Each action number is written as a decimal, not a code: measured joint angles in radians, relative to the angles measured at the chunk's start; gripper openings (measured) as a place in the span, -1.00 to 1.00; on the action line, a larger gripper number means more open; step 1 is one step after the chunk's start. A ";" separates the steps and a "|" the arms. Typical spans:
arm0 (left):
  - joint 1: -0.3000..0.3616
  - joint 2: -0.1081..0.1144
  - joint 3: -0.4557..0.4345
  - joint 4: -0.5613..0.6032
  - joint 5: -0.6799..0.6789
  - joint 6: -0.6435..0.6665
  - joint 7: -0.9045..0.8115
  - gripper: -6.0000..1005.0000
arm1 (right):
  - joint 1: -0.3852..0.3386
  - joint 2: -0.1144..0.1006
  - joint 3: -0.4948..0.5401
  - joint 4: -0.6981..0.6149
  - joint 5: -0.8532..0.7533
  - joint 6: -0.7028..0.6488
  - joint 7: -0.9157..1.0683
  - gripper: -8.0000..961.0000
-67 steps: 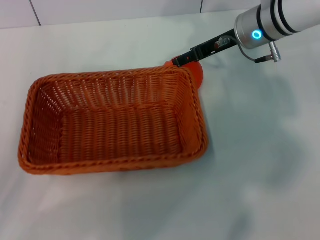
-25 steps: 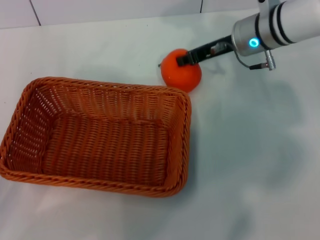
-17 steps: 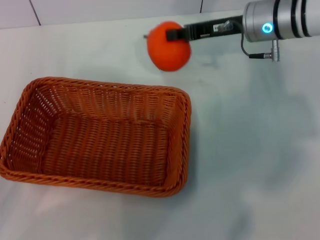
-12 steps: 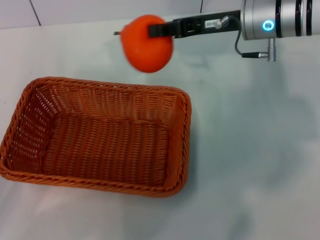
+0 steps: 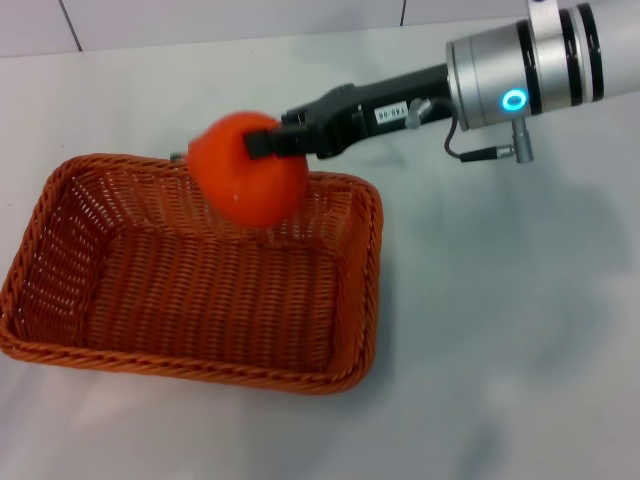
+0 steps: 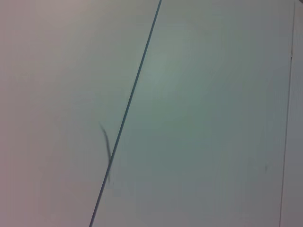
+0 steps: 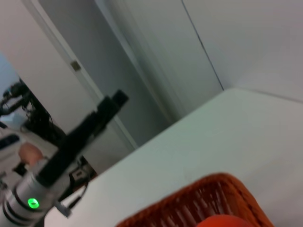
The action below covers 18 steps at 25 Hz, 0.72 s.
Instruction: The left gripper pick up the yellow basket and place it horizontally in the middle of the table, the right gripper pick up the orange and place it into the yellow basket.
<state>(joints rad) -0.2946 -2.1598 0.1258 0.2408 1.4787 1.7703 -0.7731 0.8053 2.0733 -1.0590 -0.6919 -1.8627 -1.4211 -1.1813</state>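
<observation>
The yellow basket (image 5: 372, 270), woven and orange-brown, lies lengthwise on the white table (image 5: 500, 330), left of the middle, and nothing lies in it. My right gripper (image 5: 262, 143) is shut on the orange (image 5: 240, 190) and holds it in the air over the basket's far rim. The right wrist view shows the basket's rim (image 7: 208, 189) and a sliver of the orange (image 7: 232, 221). My left gripper (image 7: 112, 102) shows only in that view, raised far off beyond the table, away from the basket.
White table surface lies to the right of and in front of the basket. A tiled wall (image 5: 230, 20) runs along the table's far edge. The left wrist view shows only a pale panel with a dark seam (image 6: 128, 113).
The basket shifted left early on and then stayed still. My right gripper lifted the orange from behind the basket's far right corner and carried it left, over the basket.
</observation>
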 joint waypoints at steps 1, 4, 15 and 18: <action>-0.001 0.000 0.000 0.000 0.000 0.000 -0.003 0.14 | -0.002 -0.001 -0.006 0.001 -0.007 0.003 0.000 -0.74; -0.003 0.000 0.000 0.000 0.000 0.000 -0.011 0.14 | -0.004 -0.001 -0.006 0.004 -0.040 0.018 0.005 -0.67; -0.006 0.000 0.003 -0.001 0.000 0.000 -0.015 0.14 | -0.025 -0.003 0.038 0.018 -0.040 0.067 -0.008 0.23; -0.006 0.000 0.002 -0.002 0.000 0.000 -0.022 0.14 | -0.048 0.005 0.106 0.012 -0.010 0.067 -0.067 0.41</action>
<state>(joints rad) -0.3004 -2.1599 0.1279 0.2391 1.4787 1.7706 -0.7947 0.7571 2.0780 -0.9527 -0.6796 -1.8728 -1.3539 -1.2480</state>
